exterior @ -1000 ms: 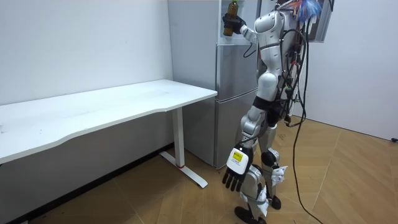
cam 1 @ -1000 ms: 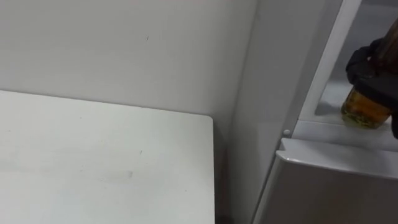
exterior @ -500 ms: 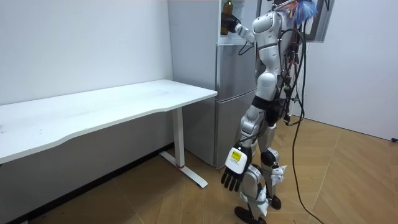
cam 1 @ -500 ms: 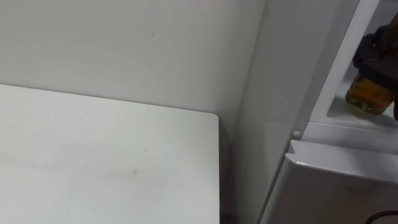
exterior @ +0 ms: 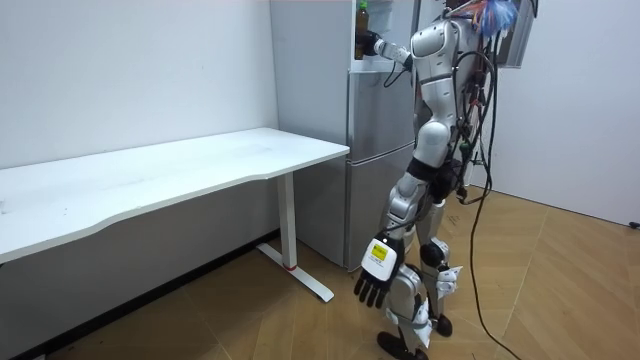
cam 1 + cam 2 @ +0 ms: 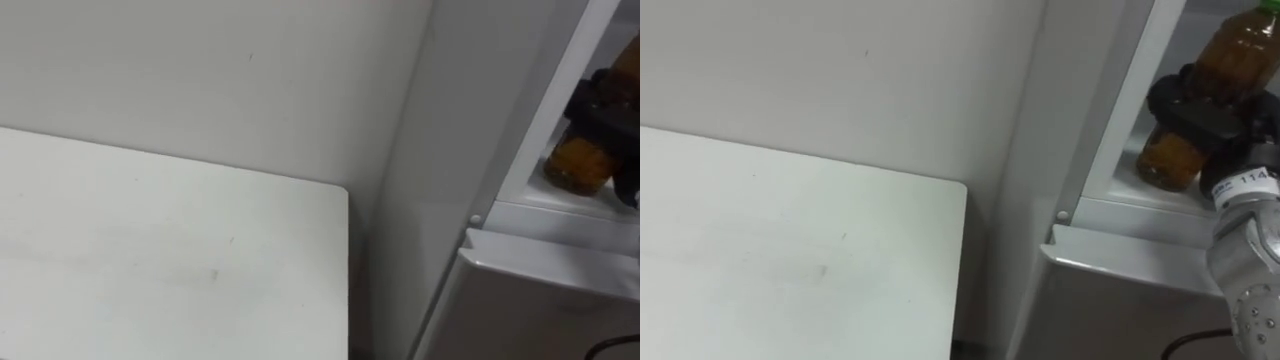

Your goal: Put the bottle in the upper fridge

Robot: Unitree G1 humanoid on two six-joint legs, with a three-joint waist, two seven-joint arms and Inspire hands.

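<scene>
Looks nearly done. Can see the amber bottle [image 6: 1238, 55] upright in the open upper fridge compartment [image 6: 1140, 215], upper right of the right eye view. Gripped round the middle by the right hand [image 6: 1200, 108], dark fingers curled about it. Can't tell whether the base sits on the shelf or hangs just above. Left to do, at a guess: set down, uncurl, pull the arm out. Left hand [image 5: 372, 272] dangling in the lower middle of the room view, fingers relaxed, holding nothing. White table [image 6: 150, 260] at the lower left, not involved.
</scene>
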